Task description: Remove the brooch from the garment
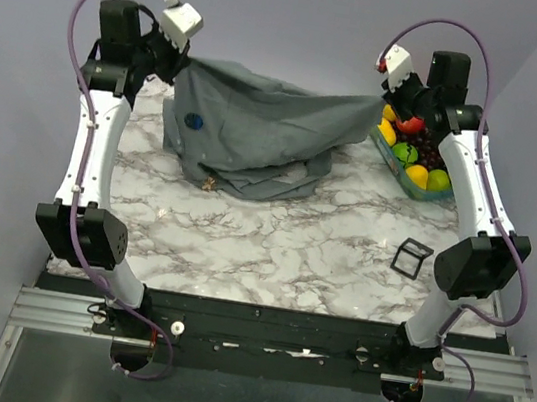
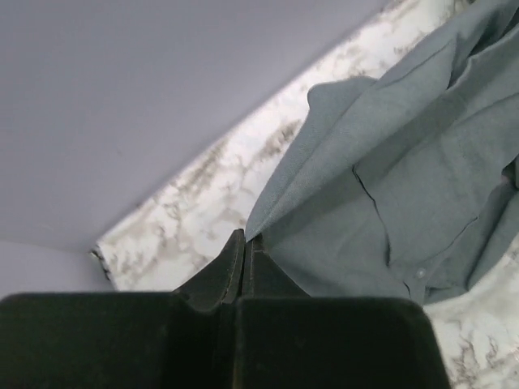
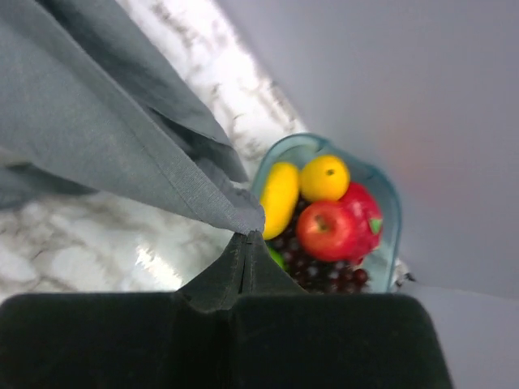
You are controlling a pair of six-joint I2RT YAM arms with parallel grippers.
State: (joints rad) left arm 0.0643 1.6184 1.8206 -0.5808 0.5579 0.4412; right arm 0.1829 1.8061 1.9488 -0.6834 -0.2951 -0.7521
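Left tool is clenched on a hem of the garment at the worktop's far-left corner — soft grey woven cloth, slung between both tools. The brooch, a small round blue disc, sits on the cloth just below that tool — left arm nearest. Right tool pinches the opposite hem, far-right.

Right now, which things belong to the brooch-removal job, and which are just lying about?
Job: grey shirt; blue brooch pinned on it; left gripper and right gripper, each shut on a shirt edge.
Lying about: fruit tub; black wire cube.
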